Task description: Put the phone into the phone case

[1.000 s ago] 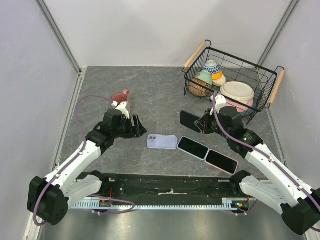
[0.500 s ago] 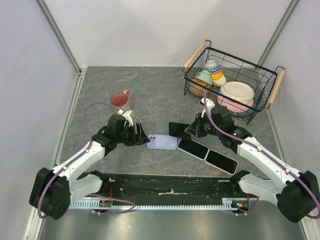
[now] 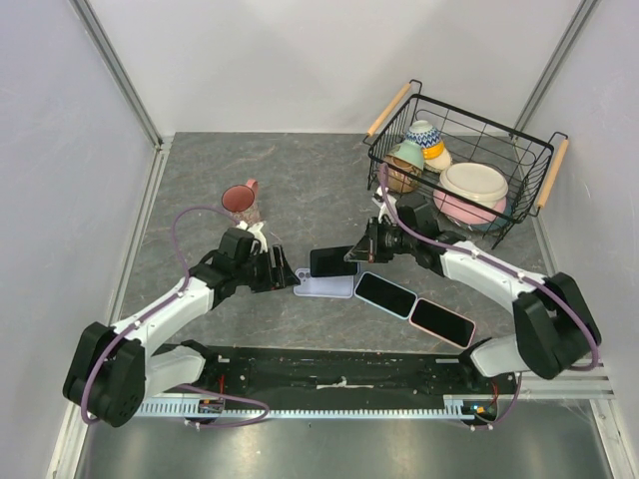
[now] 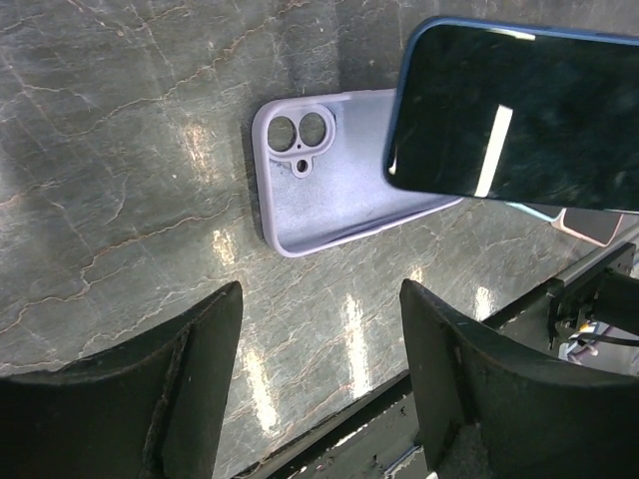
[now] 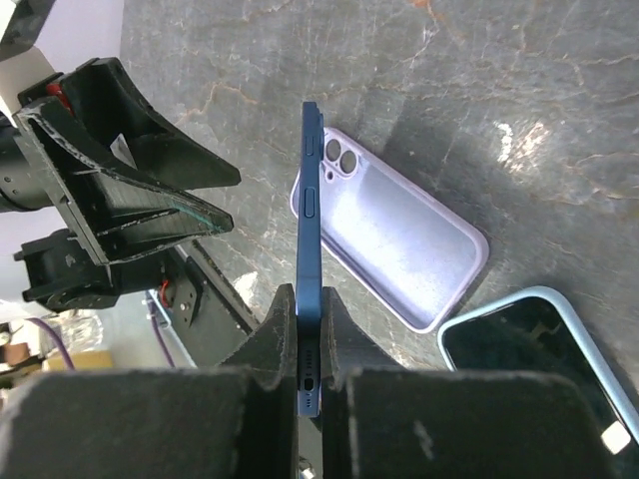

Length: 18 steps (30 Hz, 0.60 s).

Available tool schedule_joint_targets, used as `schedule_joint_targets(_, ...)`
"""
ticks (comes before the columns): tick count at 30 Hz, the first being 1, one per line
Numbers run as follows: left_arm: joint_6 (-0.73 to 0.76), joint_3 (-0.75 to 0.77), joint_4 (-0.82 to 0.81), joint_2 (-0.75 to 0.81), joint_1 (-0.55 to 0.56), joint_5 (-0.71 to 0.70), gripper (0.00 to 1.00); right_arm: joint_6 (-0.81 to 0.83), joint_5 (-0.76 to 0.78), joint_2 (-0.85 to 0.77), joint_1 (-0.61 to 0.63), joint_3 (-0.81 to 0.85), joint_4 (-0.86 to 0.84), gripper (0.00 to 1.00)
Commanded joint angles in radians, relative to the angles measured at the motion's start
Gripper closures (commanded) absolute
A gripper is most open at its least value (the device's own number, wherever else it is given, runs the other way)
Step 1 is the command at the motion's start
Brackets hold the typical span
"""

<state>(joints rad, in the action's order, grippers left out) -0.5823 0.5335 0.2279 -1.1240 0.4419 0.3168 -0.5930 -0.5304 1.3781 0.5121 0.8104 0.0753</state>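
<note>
Checking what's blocked first: in the left wrist view the dark blue phone [image 3: 332,261] hides the 3 o'clock end of the lilac phone case [image 3: 324,287]. Its screen is black, and there's no logo or writing I can read anywhere. The right jaws are clamped tight on the phone's short end, holding it tilted over the case. Can't tell if they touch. The left jaws gape wide on nothing at the case's 9 o'clock. A second ago the phone was off at the case's 2 o'clock, nearer the wire basket [image 3: 483,117].
</note>
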Motion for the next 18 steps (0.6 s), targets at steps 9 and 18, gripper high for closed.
schedule_joint_targets(9, 0.033, 0.06, 0.044, 0.092, 0.0, -0.099, 0.3, -0.177, -0.18, 0.124, -0.043, 0.102, -0.193, 1.0)
schedule_joint_targets(18, 0.064, 0.1, 0.053, 0.033, 0.0, -0.122, 0.3, -0.192, -0.214, 0.188, -0.049, 0.131, -0.131, 1.0)
